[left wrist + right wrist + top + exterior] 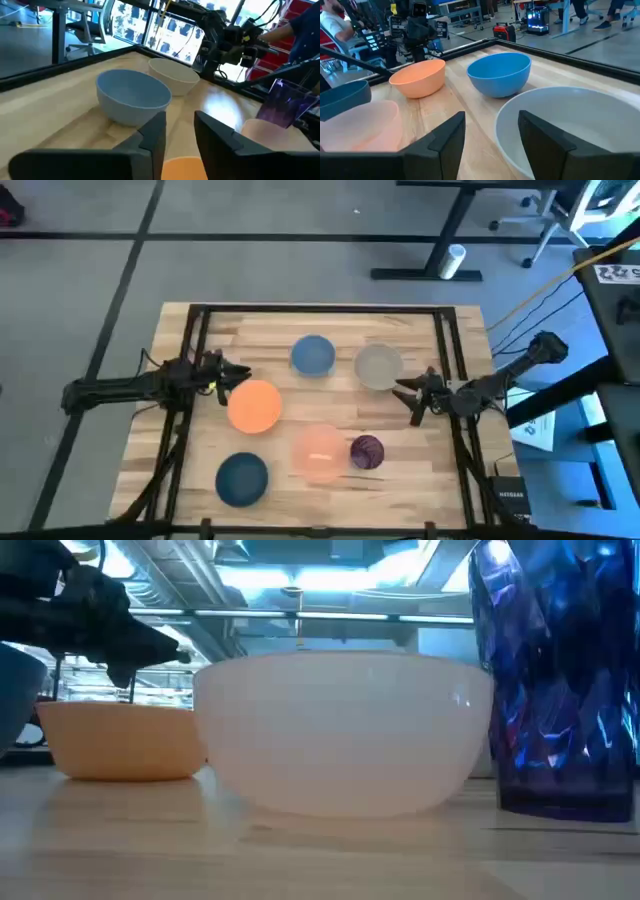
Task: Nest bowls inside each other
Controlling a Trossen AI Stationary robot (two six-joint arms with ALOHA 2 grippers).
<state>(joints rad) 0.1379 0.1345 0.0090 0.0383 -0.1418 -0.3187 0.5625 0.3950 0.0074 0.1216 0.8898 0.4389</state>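
Five bowls rest on their bases on the wooden table: orange, light blue, grey-beige, pale pink and dark teal. My left gripper is open and hovers just above the orange bowl's left rim. My right gripper is open at the grey-beige bowl's right side. One finger stands over the bowl's inside and the other outside its rim. I see no touch.
A purple faceted cup stands right beside the pink bowl, toward the table's right. A dark metal frame runs along the table's far edge and sides. Bare wood lies at the table's near right.
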